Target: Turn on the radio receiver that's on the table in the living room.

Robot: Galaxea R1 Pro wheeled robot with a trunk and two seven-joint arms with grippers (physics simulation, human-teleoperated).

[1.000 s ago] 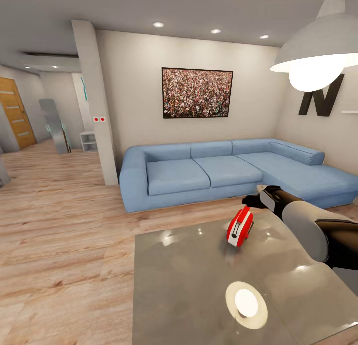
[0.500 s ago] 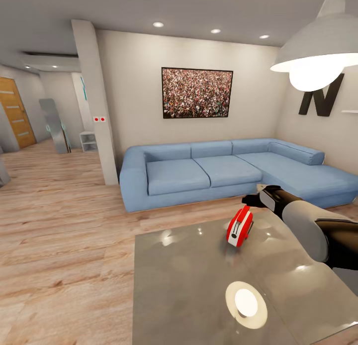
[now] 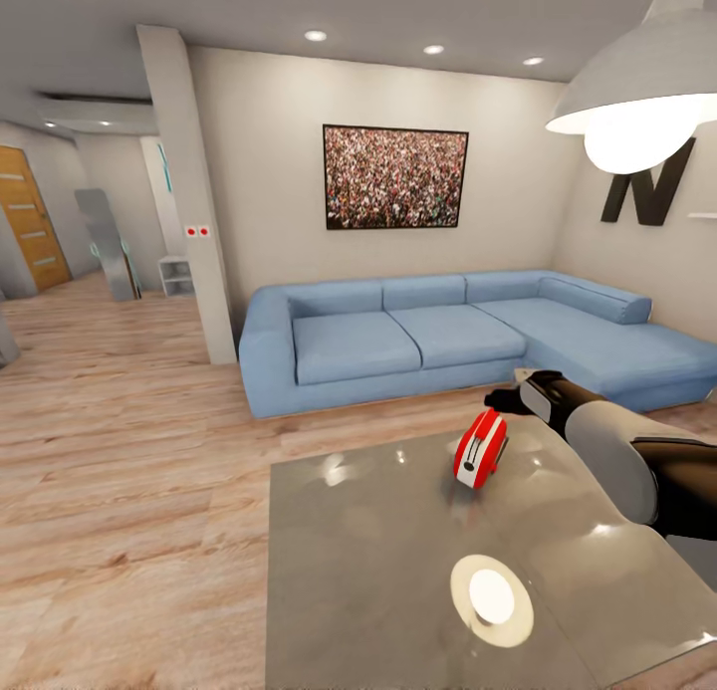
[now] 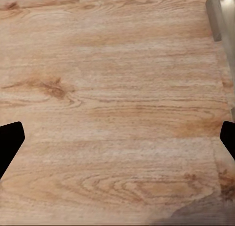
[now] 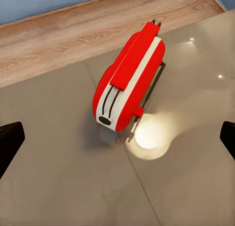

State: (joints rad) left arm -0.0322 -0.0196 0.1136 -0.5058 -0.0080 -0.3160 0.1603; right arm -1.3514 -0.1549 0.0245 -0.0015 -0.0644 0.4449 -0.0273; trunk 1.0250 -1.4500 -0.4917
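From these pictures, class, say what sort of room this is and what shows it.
A home living room, most likely: a blue sectional sofa, a framed crowd picture on the wall, and a low glossy table.

one sign can be read: a large dark letter "n", slanted, mounted on the beige wall at the upper right of the head view, partly behind the white pendant lamp. the red radio receiver on the bench carries no readable text or brand in either view.
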